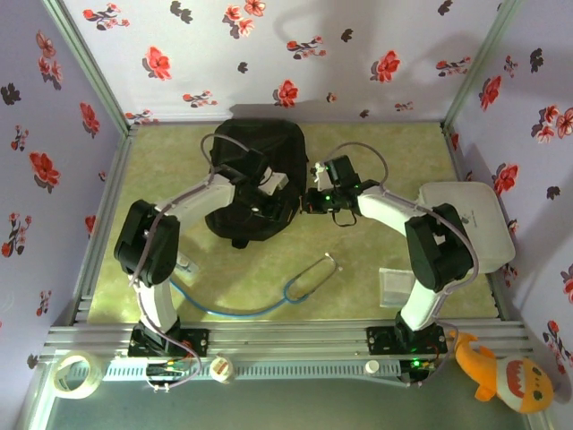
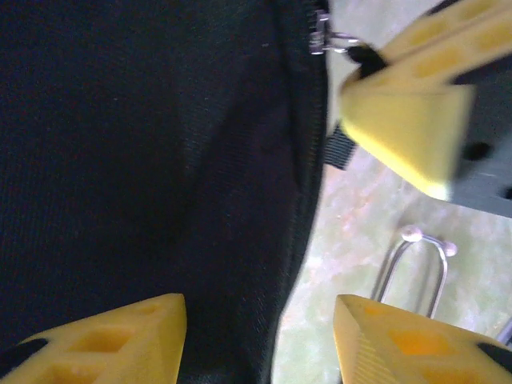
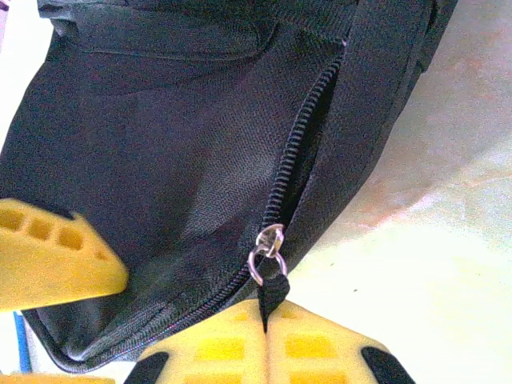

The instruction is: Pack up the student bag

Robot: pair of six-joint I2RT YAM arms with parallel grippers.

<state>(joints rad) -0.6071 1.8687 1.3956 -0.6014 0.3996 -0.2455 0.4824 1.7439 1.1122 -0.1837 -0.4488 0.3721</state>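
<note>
The table (image 1: 358, 152) is walled on three sides by flowered panels (image 1: 313, 54), with a metal rail (image 1: 286, 336) along its near edge. The open room lies in the near middle and at the far right corner.

The student bag (image 1: 255, 148) lies at the far middle, slightly left, its far end close to the back wall. A white board (image 1: 466, 215) sits at the right edge, partly under the right arm.

Both arms reach inward to the bag's right side. The left gripper (image 2: 260, 344) has its fingers parted and the bag's edge runs through the gap between them. Nothing is clamped in the left gripper. The right gripper (image 3: 268, 348) is closed tight on the black pull tab (image 3: 272, 292) that hangs from the zip slider (image 3: 269, 242) at the bag's right edge, just beside the left gripper.

On one side of the slider the zip teeth stand apart — a narrow dark slit. What is inside the bag cannot be seen.

A stethoscope (image 1: 309, 273) lies on the near middle of the table, its blue tube curving left toward the left arm's base. A small clear pouch (image 1: 394, 285) lies near the right arm's base; its contents cannot be made out.

Outside the rail are a tape roll (image 1: 76, 372) at the near left and an orange plush toy (image 1: 506, 378) at the near right.
</note>
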